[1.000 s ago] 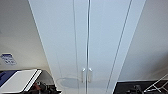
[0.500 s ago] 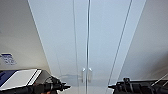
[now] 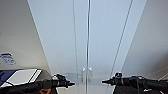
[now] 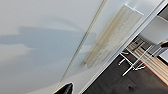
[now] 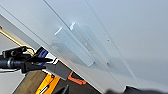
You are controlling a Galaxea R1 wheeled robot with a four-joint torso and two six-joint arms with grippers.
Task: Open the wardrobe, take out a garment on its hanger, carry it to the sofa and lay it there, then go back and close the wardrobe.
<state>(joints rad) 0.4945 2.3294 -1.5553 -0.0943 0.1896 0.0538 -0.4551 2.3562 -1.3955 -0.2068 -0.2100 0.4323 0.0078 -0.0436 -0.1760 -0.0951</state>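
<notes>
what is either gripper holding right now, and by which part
Nothing is held. The left gripper and right gripper hover apart from the handles of the closed wardrobe, one on each side.

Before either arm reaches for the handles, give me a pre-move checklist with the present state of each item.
1. Wardrobe doors shut, middle seam straight: ok.
2. Both handles in sight at the seam, nothing on them: ok.
3. Left gripper level with the handles, apart from the door: ok.
4. Right gripper level with the handles on the other side, apart from the door: ok.
5. Jaws open enough for a handle: ok.
6. Room for the doors to swing: cannot tell.
</notes>
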